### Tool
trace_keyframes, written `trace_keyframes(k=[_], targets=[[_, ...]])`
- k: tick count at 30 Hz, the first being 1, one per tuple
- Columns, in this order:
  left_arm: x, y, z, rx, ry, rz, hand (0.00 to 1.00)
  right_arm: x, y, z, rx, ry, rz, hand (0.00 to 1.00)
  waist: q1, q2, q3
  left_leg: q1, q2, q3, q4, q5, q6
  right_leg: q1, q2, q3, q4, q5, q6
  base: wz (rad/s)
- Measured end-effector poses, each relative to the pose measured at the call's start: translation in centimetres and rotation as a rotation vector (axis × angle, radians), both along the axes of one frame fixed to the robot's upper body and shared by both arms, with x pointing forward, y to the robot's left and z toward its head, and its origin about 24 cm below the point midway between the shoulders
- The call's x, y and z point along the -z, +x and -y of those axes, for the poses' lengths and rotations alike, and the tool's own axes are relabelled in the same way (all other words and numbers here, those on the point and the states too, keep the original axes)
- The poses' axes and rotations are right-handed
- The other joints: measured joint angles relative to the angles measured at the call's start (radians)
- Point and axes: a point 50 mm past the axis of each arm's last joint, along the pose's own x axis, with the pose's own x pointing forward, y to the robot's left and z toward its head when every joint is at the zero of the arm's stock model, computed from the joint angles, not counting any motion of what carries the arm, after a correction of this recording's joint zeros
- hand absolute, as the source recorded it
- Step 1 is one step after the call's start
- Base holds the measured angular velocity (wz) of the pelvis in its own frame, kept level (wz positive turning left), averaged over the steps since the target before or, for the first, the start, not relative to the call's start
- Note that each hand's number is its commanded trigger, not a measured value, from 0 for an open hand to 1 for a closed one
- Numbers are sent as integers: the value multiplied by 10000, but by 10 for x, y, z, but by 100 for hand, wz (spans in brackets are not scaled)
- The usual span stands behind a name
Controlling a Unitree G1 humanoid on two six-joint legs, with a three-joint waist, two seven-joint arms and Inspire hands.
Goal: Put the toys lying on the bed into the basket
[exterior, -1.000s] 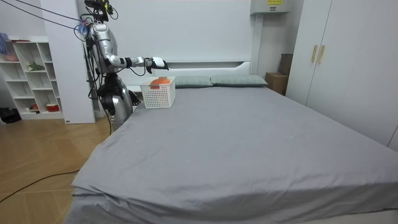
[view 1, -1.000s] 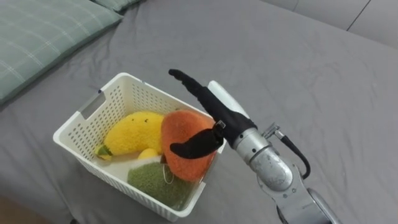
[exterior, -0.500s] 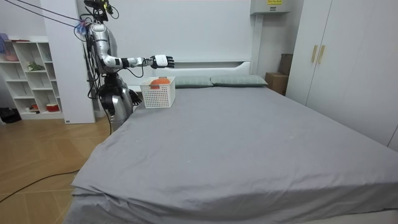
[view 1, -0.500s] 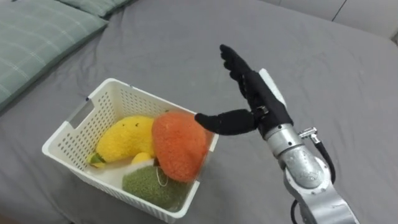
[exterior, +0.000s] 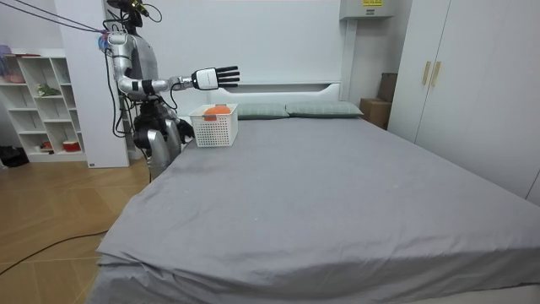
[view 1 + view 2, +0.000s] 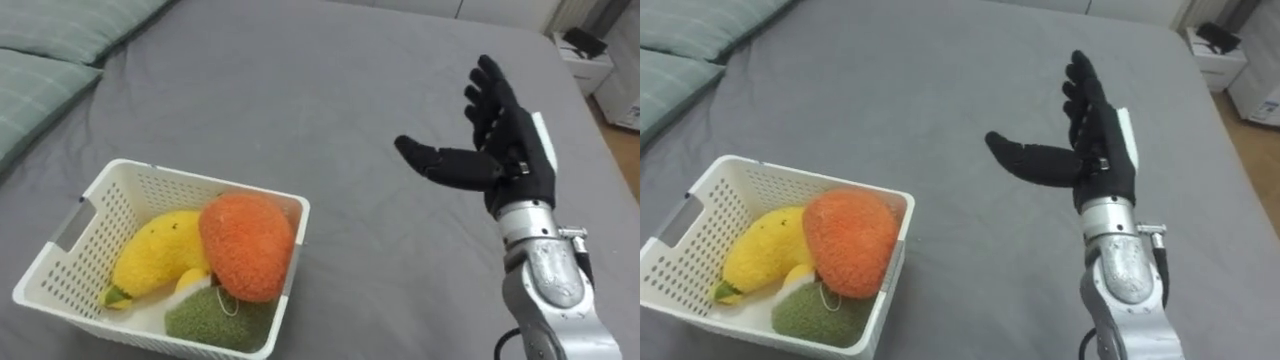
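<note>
the right robot hand (image 6: 515, 150) hangs above the grey bed (image 6: 330, 90), fingers spread wide, thumb out, holding nothing, well apart from the white basket (image 6: 200, 183). the eye views look down into the basket: a yellow plush toy (image 6: 155, 265), an orange plush toy (image 6: 247, 245) against its right wall and a green plush toy (image 6: 210, 315) below it. the room view sets the robot at the bed's head corner, near a white shelf unit (image 5: 38, 101), arm stretched out above the basket.
</note>
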Motion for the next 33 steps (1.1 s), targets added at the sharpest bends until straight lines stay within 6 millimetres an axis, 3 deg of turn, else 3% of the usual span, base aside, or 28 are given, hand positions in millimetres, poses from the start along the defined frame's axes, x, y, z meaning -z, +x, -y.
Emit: trace_keyframes(k=[10,15,18,24,26,33], targets=[[3,-10,7,-195,-37,-162,0,6,-16,36,2135,772,-240,0,-577,139,-27,-19,18,162,-14,-21,10,-114,9,61,4,7,5,-2],[3,-23,4,-554,-14,-458,0,18,-27,55,3400,1127,-715,0,-975,150,-20,6,72,448,-27,-78,-20,-180,84,329,15,15,-7,-17],[4,-25,4,-608,22,-567,0,28,-34,58,3672,1112,-1149,0,-996,160,-5,81,117,652,-28,-131,-38,-190,146,551,19,22,-17,-21],[4,-31,1,-823,112,-829,0,60,-52,67,4382,1180,-2616,0,-1078,182,3,168,228,870,-6,-221,-108,-181,241,704,13,52,-60,-12],[4,-32,1,-854,115,-874,0,81,-63,69,4852,1272,-3538,0,-1141,181,4,166,234,879,2,-222,-112,-182,250,705,12,54,-64,0],[4,-35,1,-1025,135,-954,0,139,-106,79,6971,3458,-6070,0,-1273,202,11,183,232,914,-9,-233,-112,-205,254,747,-6,54,-64,0]])
